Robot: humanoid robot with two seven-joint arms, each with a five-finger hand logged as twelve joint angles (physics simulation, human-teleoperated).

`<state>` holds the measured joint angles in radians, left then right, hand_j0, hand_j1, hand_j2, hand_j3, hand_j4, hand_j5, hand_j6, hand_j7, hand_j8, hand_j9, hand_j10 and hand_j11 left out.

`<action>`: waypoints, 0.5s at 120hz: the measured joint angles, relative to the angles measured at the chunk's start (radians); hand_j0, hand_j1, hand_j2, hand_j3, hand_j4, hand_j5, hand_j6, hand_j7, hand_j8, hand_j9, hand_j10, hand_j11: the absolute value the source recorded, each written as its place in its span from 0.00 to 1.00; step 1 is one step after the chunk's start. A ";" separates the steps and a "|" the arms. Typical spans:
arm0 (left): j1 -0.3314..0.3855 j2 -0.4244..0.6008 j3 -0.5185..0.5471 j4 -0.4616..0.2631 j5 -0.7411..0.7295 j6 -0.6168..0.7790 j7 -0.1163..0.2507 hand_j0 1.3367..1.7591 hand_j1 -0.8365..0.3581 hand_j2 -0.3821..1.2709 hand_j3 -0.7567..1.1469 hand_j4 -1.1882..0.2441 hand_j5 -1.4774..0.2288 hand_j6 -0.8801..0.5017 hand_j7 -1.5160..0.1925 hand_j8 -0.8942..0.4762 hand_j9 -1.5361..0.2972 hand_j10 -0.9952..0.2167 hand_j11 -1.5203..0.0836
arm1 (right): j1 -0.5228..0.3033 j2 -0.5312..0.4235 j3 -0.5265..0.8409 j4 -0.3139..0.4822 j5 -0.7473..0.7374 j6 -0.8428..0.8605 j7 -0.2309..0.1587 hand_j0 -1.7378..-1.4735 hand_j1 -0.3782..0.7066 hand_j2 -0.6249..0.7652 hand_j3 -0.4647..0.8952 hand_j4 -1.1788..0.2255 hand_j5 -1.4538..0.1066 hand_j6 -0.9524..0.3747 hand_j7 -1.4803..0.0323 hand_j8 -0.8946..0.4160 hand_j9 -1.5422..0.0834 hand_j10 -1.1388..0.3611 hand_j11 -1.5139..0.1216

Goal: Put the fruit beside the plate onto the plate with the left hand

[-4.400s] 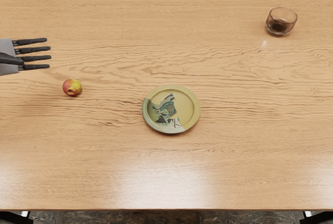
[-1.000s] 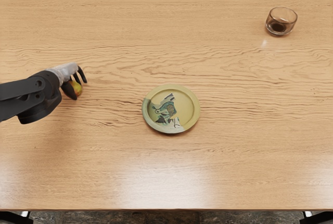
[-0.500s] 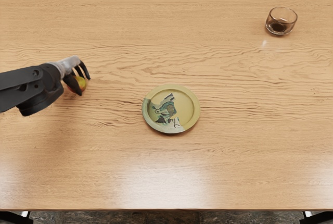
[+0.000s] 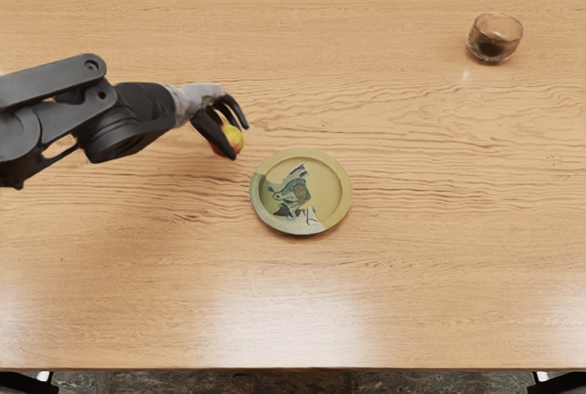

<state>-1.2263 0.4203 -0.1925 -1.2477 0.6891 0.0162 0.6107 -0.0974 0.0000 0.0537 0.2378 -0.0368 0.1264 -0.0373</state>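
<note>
The left hand [image 4: 212, 115] is closed around a small apple [image 4: 233, 138], its dark fingers [image 4: 225, 108] curled over the top and near side of the fruit; only a patch of yellow and red skin shows between them, and the rest of the apple is hidden under the hand; whether the fruit rests on the table [image 4: 412, 275] or hangs just above it cannot be told from this single view. The arm [image 4: 110, 119] reaches in behind the hand from the picture's left edge, where its upper part is cut off; the thick black wrist hides the table beneath it. The plate [image 4: 346, 194], olive-yellow with a dark painted motif in its well that is hard to make out, lies just beyond the fingertips and a little nearer the camera than the hand; the apple is close to the plate's rim but not over it, and nothing lies on the plate. Far beyond the hand, well apart toward the table's far right corner, stands a glass cup [image 4: 494, 37] with something dark in its bottom; what it holds is too small to tell.
</note>
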 joint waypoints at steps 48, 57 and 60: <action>-0.003 -0.145 0.005 -0.003 -0.011 -0.100 0.000 0.76 0.38 0.43 0.40 0.37 0.28 0.34 0.33 0.36 0.32 0.38 0.37 | 0.000 0.000 0.000 0.000 0.000 0.000 0.000 0.30 0.04 0.45 0.34 0.83 0.92 0.71 0.97 0.67 0.94 0.75 0.91; -0.001 -0.146 0.013 -0.003 -0.009 -0.102 0.000 0.76 0.39 0.45 0.40 0.36 0.28 0.33 0.32 0.35 0.32 0.37 0.36 | 0.000 0.000 0.000 0.000 0.000 0.000 0.000 0.30 0.04 0.45 0.34 0.83 0.92 0.71 0.97 0.67 0.94 0.75 0.91; -0.001 -0.146 0.015 -0.003 -0.009 -0.103 0.000 0.76 0.39 0.44 0.40 0.36 0.28 0.33 0.32 0.35 0.32 0.37 0.36 | 0.000 0.000 0.000 0.000 0.000 -0.001 0.000 0.30 0.04 0.45 0.34 0.83 0.92 0.71 0.97 0.67 0.94 0.75 0.91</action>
<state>-1.2272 0.2746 -0.1777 -1.2508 0.6799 -0.0865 0.6110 -0.0973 0.0000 0.0537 0.2378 -0.0368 0.1259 -0.0371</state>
